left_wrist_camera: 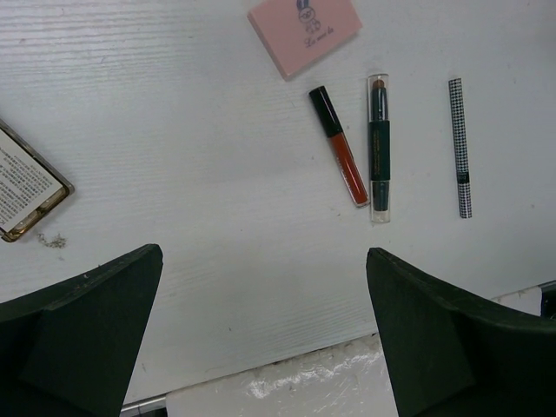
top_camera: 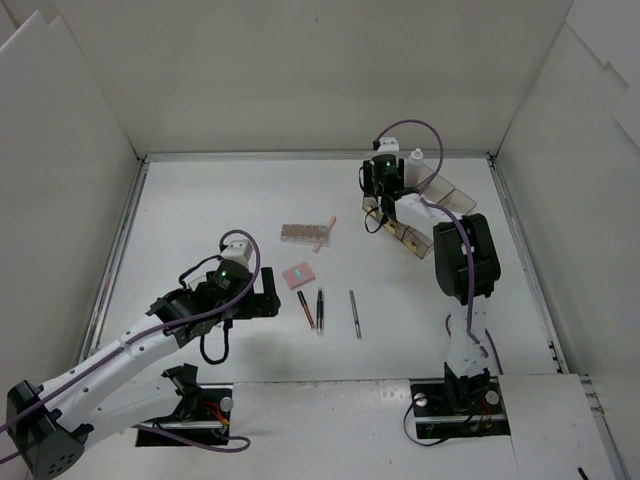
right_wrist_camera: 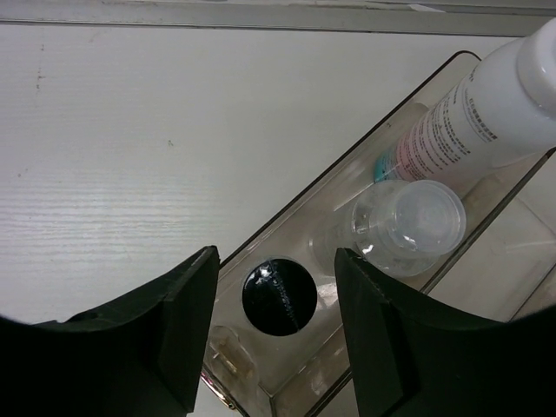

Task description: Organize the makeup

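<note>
White tabletop (top_camera: 220, 200): right gripper (right_wrist_camera: 276, 258), spread over the smoky clear plastic tray (right_wrist_camera: 347, 143), may topple its white-capped bottle (right_wrist_camera: 280, 295); left gripper (left_wrist_camera: 263, 256) also spread.

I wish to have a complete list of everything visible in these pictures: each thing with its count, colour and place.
eyeshadow palette: 1, brown, table centre
peach stick: 1, peach, at the palette's right end
compact: 1, pink, nearer than the palette
lip gloss: 1, red, black cap, near the compact
capped stick: 1, dark green, right of the gloss
checked pencil: 1, black-white, right of that stick
labelled case: 1, gold-edged, cut off at left wrist view's edge
tray: 1, smoky clear, far right
bottle: 1, white, in tray
jar: 1, clear, beside bottle
black cap: 1, black, same compartment
table: 1, white
left pincer: 1, black, open beside the gloss
right pincer: 1, black, open over tray
</note>
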Tool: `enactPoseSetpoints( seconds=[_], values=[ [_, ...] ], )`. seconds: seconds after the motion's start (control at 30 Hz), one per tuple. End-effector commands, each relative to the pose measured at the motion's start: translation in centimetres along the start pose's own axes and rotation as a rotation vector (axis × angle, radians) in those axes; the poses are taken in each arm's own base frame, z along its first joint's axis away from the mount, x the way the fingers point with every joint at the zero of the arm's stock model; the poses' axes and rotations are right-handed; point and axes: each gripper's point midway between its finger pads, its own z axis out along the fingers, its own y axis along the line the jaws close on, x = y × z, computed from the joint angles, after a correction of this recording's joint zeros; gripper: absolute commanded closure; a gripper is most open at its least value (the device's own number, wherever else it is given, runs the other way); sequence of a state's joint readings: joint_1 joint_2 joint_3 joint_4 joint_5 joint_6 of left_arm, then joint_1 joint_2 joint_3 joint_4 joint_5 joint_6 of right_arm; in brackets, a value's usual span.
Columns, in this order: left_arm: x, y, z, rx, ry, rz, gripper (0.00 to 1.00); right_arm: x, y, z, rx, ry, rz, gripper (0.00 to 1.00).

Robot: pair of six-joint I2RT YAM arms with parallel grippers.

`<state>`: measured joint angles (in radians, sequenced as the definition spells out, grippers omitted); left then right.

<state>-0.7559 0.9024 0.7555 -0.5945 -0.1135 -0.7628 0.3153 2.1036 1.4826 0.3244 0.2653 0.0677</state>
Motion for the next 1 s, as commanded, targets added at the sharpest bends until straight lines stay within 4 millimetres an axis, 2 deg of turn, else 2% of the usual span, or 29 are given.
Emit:
enactPoseSetpoints(
  seconds=[0.0, 0.13, 0.17, 0.23, 0.27, 0.33, 0.37, 0.43, 0.47, 0.53, 0.57, 0.67, 0.7, 0.77, 0.8, 0.9, 0.97],
  values=[
    [-1.2, -0.8, -0.7, 0.04, -0.044, -0.027, 0.01, -5.4, -0.3, -2.7, 0.013, -0.123, 0.056, 0.46],
    [-1.2, -0.7, -1.3, 0.053, -0.056, -0.038, 0.01, -5.9, -0.2, -4.1, 0.02, -0.135, 0.053, 0.42],
    [-1.4, -0.7, -1.5, 0.054, -0.066, -0.041, 0.0, -6.9, -0.2, -5.2, 0.016, -0.159, 0.062, 0.41],
    [-1.5, -0.5, -1.8, 0.048, -0.073, -0.045, 0.01, -7.1, 0.4, -6.5, -0.002, -0.169, 0.056, 0.37],
    [-1.7, -0.4, -1.9, 0.041, -0.084, -0.05, 0.01, -8.5, 0.7, -8.0, -0.018, -0.2, 0.067, 0.35],
    [-1.9, 0.0, -2.2, 0.021, -0.091, -0.053, 0.01, -8.9, 1.7, -9.8, -0.04, -0.213, 0.055, 0.33],
    [-2.2, 0.3, -2.2, 0.001, -0.102, -0.056, 0.0, -10.2, 1.7, -11.6, -0.052, -0.24, 0.058, 0.33],
    [-2.5, 0.5, -2.5, -0.016, -0.106, -0.057, 0.0, -10.5, 2.4, -13.7, -0.062, -0.248, 0.057, 0.31],
    [-2.8, 0.7, -2.6, -0.033, -0.115, -0.056, 0.01, -11.3, 2.4, -15.6, -0.076, -0.255, 0.059, 0.31],
    [-3.2, 0.9, -2.7, -0.045, -0.122, -0.063, 0.0, -11.1, 3.2, -17.7, -0.093, -0.239, 0.054, 0.33],
    [-3.3, 0.8, -2.6, -0.041, -0.123, -0.058, 0.01, -10.7, 3.0, -19.2, -0.101, -0.21, 0.063, 0.34],
    [-3.5, 0.5, -2.1, -0.038, -0.13, -0.047, 0.0, -8.2, 3.3, -21.9, -0.118, -0.143, 0.069, 0.49],
    [-3.5, 0.5, -1.8, -0.044, -0.123, -0.042, 0.01, -6.1, 3.6, -22.4, -0.122, -0.089, 0.045, 0.53],
    [-3.6, 0.6, -1.5, -0.054, -0.115, -0.036, 0.01, -3.4, 3.3, -24.0, -0.114, -0.003, 0.048, 0.58],
    [-3.5, 0.6, -1.3, -0.061, -0.102, -0.03, 0.01, -1.2, 3.6, -24.4, -0.135, 0.052, 0.035, 0.6],
    [-3.3, 0.5, -0.7, -0.057, -0.078, 0.0, 0.0, 3.4, 4.2, -26.3, -0.191, 0.189, 0.037, 0.61],
    [-3.3, 0.2, -0.4, -0.046, -0.069, 0.021, 0.0, 5.6, 4.7, -27.9, -0.226, 0.268, 0.048, 0.62]
  ],
)
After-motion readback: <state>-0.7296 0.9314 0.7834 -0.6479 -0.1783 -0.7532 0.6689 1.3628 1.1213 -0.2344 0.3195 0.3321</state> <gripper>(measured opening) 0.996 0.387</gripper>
